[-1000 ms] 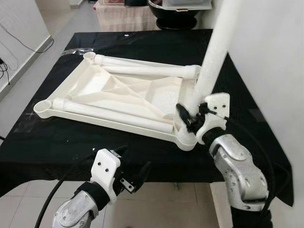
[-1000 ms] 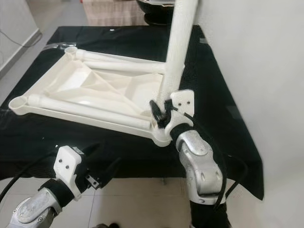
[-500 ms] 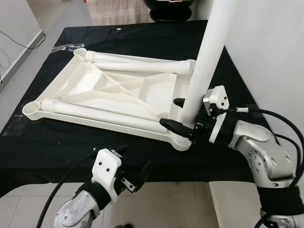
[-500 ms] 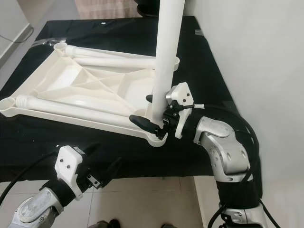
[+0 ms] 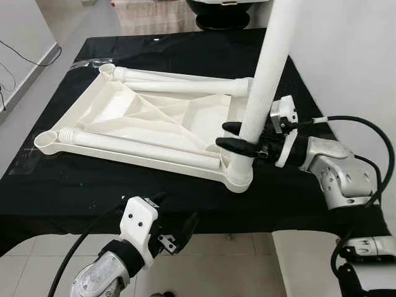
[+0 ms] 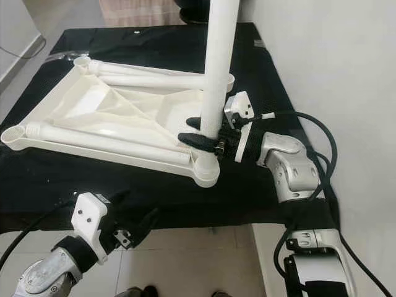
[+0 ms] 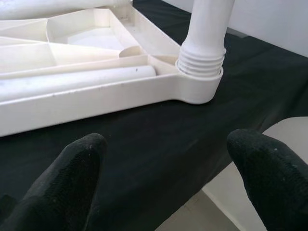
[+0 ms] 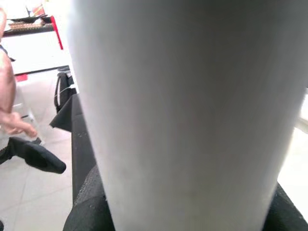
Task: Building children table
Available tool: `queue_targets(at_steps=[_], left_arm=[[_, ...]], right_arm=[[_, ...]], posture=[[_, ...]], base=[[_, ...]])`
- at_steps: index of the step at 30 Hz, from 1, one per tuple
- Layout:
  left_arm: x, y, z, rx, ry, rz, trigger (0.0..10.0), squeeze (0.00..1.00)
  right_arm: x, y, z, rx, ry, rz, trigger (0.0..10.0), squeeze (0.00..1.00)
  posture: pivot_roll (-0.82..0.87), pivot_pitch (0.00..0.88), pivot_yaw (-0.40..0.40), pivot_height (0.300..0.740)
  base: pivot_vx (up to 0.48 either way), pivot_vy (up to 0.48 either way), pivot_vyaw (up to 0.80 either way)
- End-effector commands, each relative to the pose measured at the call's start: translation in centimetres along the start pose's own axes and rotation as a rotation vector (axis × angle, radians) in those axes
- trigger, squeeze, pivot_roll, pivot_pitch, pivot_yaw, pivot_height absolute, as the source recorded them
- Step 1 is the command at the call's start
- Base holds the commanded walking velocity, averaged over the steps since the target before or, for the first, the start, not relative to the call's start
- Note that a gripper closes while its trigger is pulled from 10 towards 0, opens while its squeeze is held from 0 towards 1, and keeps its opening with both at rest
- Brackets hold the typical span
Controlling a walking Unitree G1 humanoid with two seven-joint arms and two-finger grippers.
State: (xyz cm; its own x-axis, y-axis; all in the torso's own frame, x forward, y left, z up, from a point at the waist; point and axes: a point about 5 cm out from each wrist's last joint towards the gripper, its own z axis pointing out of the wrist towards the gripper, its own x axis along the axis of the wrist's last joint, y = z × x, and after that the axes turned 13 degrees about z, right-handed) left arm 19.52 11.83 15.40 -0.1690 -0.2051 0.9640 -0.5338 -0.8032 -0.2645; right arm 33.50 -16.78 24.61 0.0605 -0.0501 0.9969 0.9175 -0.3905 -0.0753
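One leg is standing up so far on this little kids' table, and that's the one the robot is busy with. The white plastic table frame lies upside down on the black-covered tabletop, around its middle, with the standing leg planted in the corner socket nearest the robot on the right side. Its long axis runs pretty much straight up, maybe a hair tilted.

Right pincer comes in sideways from the tabletop's right edge and wraps the leg low down, just above the socket, one black finger on each side of the tube. So it's closed around the leg, and any twist to screw it in would have to go around that vertical axis. Through the left wrist camera you can see thread rings showing above the socket rim, so my guess is it isn't seated all the way yet.

Left pincer hovers off the near edge of the tabletop, fingers spread wide, holding nothing, well short of the frame. The right arm is clearly the nearer one.

Other legs lie flat inside the frame, smooth white tubes with ribbed ends, and the far sockets are open.
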Motion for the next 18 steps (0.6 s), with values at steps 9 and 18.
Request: queue_targets(at_steps=[9,18], left_arm=[[-0.2,0.4,-0.3,-0.019,-0.013,-0.012,10.0,0.00],[-0.5,-0.1,0.0,-0.016,-0.014,-0.014,10.0,0.00]], right_arm=[[-3.2,-1.7,-1.0,-0.127,-0.070,-0.005,0.0,0.00],[-7.7,-5.4,0.4,-0.950,0.023,0.073,0.0,0.00]], posture=[[0.01,0.201,-0.004,0.740],[-0.02,0.176,0.029,0.740]], base=[[0.000,0.000,0.00],[0.000,0.000,0.00]])
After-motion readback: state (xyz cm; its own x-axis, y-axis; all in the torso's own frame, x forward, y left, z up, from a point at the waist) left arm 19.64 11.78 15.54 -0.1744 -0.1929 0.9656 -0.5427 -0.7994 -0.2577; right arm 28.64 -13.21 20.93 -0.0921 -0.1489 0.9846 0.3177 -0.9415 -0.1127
